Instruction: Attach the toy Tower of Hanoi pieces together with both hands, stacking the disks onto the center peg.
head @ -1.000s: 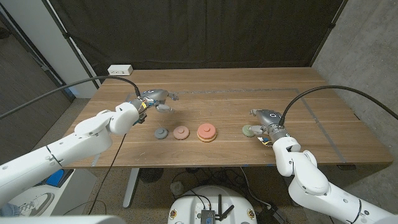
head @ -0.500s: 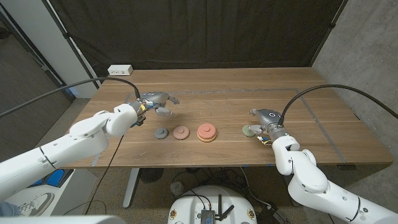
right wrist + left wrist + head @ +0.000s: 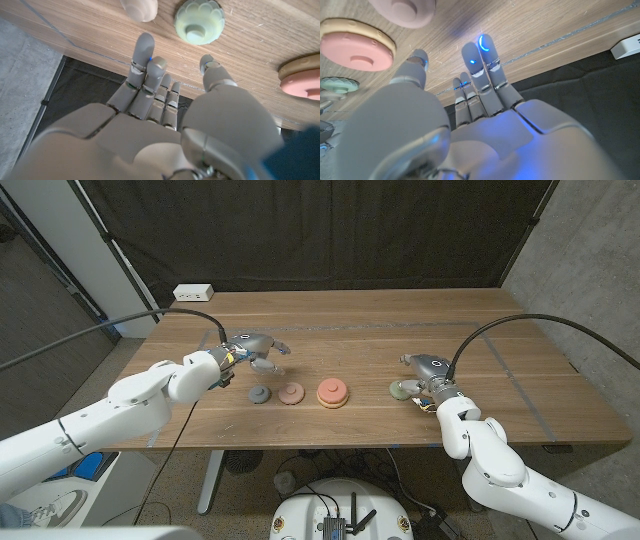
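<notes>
With the orange base [image 3: 332, 392] mid-worktop, pink disk [image 3: 291, 392] and grey disk [image 3: 259, 394] at its 9 o'clock, green disk [image 3: 400, 389] at 3, both empty hands—left hand [image 3: 255, 346], right hand [image 3: 424, 376]—hover fingers apart, seemingly poised to grasp.

Left arm: enters from about 8 o'clock in the head view, white segments reaching up toward the table's middle-left.
Left hand [image 3: 252, 347]: raised off the tabletop, fingers apart and pointing toward 3 o'clock, nothing held; in the left wrist view the fingers [image 3: 481, 65] extend straight and side by side, thumb set off to one side.
Right arm: enters from about 5 o'clock, elbow bent, forearm rising toward 11 o'clock.
Right hand [image 3: 428, 375]: low over the table, possibly touching it; fingers [image 3: 145, 60] extended and loosely together, thumb apart, palm empty.
</notes>
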Robot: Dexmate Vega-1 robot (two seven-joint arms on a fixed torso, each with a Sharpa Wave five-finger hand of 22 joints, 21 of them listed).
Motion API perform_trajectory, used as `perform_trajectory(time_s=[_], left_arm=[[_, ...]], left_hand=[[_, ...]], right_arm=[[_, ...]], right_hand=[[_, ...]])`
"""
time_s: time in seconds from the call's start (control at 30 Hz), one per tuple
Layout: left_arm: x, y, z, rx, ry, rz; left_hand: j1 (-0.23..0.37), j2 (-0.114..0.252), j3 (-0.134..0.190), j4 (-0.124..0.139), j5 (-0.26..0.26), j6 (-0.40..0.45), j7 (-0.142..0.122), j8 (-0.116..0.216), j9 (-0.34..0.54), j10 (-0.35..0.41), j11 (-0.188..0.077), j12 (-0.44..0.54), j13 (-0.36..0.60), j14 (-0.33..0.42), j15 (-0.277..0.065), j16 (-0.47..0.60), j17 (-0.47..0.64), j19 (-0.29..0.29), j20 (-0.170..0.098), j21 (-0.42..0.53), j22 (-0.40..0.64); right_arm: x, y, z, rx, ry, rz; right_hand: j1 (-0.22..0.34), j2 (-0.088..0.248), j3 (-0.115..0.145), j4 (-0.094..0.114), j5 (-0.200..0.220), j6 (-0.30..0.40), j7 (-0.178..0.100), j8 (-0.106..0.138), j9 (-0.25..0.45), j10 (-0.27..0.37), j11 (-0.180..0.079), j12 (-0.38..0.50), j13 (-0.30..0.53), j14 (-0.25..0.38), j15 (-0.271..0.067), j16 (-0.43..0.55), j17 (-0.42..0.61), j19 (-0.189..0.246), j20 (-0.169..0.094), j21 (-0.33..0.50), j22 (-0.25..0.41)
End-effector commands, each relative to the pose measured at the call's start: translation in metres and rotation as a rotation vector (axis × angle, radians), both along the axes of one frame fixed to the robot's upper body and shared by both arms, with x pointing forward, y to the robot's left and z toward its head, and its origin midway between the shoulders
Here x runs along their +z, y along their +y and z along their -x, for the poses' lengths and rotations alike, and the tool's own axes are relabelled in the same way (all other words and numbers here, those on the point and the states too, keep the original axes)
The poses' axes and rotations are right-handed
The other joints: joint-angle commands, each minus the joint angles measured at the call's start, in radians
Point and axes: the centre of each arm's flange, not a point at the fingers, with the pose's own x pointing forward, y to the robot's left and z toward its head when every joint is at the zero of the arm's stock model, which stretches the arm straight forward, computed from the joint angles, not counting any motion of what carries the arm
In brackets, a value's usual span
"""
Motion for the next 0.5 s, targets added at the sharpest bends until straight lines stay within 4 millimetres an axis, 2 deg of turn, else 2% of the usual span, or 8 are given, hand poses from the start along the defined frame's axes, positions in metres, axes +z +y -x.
perform_trajectory(time_s=[0.03,0.5], left_arm=[[-0.011,-0.005,0.003,-0.017,0.033,-0.027],[-0.021,-0.008,0.004,-0.031,0.053,-0.053]], left_hand=[[0.0,-0.002,0.001,0.001,0.004,-0.004,0.0,0.003,0.001,0.002,0.006,0.0,0.004,-0.003,-0.083,0.004,0.0,-0.004,-0.142,0.01,0.001],[0.0,-0.001,0.001,0.001,0.006,-0.003,0.001,0.004,0.001,0.003,0.005,0.0,0.007,-0.004,-0.083,0.005,-0.002,-0.005,-0.142,0.015,0.0]], right_arm=[[0.001,0.002,-0.002,0.006,0.002,0.003],[0.001,0.004,-0.003,0.003,0.009,0.006]], right_hand=[[0.001,0.01,0.004,0.002,0.006,0.01,-0.001,-0.002,0.003,0.008,0.006,-0.003,0.003,-0.002,-0.064,-0.004,0.001,-0.004,-0.094,-0.004,0.001],[0.0,0.011,0.004,0.001,0.01,0.012,-0.001,-0.005,0.004,0.01,0.004,-0.006,0.006,0.001,-0.064,-0.006,0.002,-0.004,-0.095,-0.004,0.002]])
